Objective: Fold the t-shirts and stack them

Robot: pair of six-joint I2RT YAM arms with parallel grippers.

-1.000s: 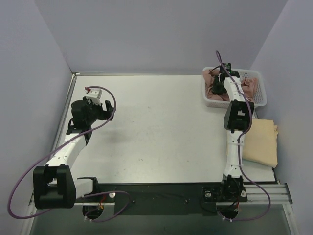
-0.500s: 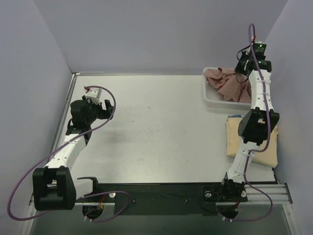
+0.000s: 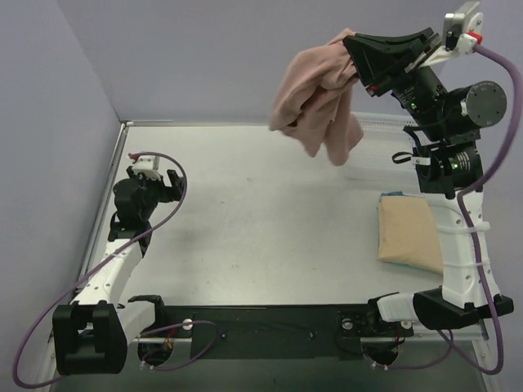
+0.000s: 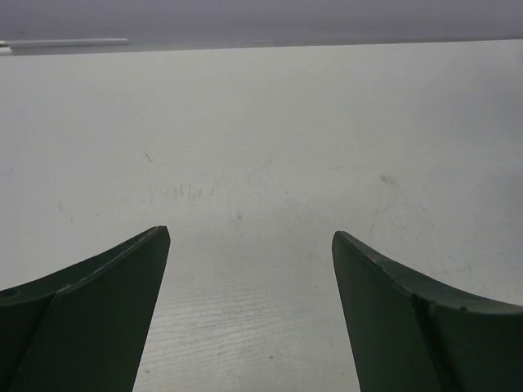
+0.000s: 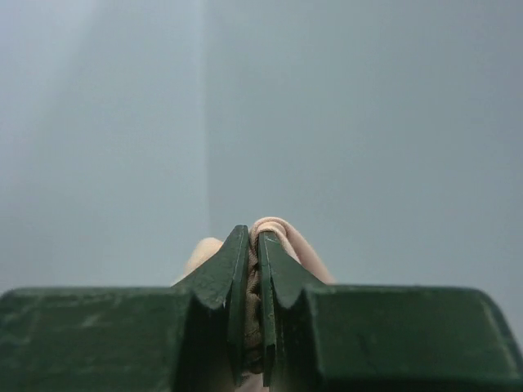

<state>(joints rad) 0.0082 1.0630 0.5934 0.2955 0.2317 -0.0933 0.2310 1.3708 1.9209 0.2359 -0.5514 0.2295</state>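
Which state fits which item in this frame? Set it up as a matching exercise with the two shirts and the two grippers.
Column one:
1. pink t-shirt
2. tan t-shirt
3. left gripper
4. right gripper

Column two:
A. open and empty
B. lying on the table, at its right side
C. shut on cloth
D. hanging in the air

Pairs: 1-D, 2-B, 3-A, 4-C

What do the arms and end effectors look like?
Left arm and right arm have white links and black joint housings, each trailing a purple cable. The left end effector and right end effector have two dark green, tapering fingers each.
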